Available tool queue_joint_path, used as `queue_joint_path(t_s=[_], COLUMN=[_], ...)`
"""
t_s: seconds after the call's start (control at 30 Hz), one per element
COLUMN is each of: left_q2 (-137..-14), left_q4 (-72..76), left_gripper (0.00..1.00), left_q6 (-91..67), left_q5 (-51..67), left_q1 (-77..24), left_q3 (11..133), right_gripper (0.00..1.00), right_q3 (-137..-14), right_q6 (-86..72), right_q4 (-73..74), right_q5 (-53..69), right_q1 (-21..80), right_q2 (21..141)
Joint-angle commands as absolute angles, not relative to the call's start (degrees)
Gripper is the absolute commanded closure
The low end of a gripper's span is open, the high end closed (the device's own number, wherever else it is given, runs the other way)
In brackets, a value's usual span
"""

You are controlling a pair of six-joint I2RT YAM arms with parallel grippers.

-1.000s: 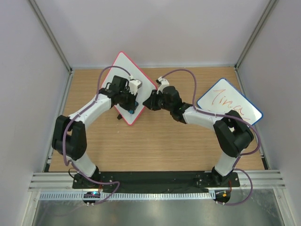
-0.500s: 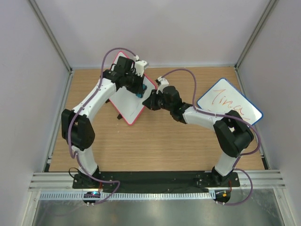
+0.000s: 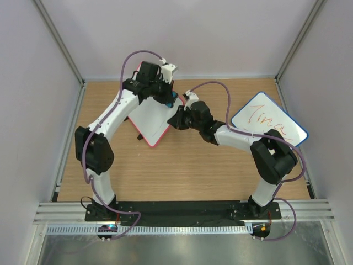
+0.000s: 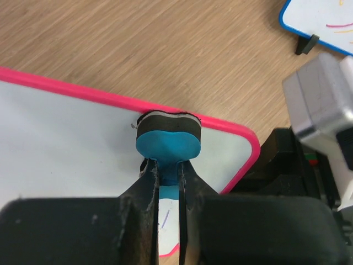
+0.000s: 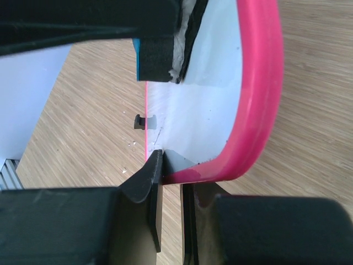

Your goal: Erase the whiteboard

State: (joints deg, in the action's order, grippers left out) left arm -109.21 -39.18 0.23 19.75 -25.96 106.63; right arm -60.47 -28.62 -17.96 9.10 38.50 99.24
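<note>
Left gripper point(image 4: 168, 174) is pinching the teal grip of the eraser point(image 4: 168, 138), with its jaws pressed against the narrow stem and the dark felt facing down. The felt sits on the whiteboard point(image 4: 66, 132) at the pink frame, close to the rounded corner nearest the right arm. For a clean pass, hold the felt flat, apply even downward load, and draw overlapping strokes back from the frame across the white face. Stop each stroke short of the frame so the eraser does not catch or run off onto the table point(image 3: 182, 171). A short purple stroke shows on the face between the fingers in the left wrist view, so direct the next pass there. The whiteboard lies left of centre toward the table's far edge, turned corner-on, its far part hidden under the left arm. The visible face is nearly blank, with small specks near the corner. Right gripper point(image 5: 171, 182) is clamped on that corner's pink frame; it should hold firm so the whiteboard cannot slide under the strokes. Route the eraser clear of it. A blue board point(image 3: 268, 124) with orange writing lies well apart at the table's right edge.
</note>
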Motion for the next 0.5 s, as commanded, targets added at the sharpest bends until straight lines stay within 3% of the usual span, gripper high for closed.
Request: queue_joint_path(t_s=[0.0,0.2,0.47], left_q2=[-109.3,-103.5,-102.8], left_q4=[-36.0,-32.7,-36.3], left_gripper=[1.0,1.0,1.0], left_q6=[2.5,4.5,9.6], left_q5=[20.6,20.7,19.4], left_q1=[-27.8,-26.3,-23.4], left_q3=[98.2,81.9,72.8], right_gripper=[0.99,0.99,0.99], right_q3=[-60.3,-60.0,-60.5], right_q6=[-16.1,-16.2,-16.4], right_q4=[-13.4,-14.1,-13.9], right_q5=[12.8,13.3,12.9], right_q1=[41.7,41.8,41.7], right_q2=[99.0,99.3,99.5])
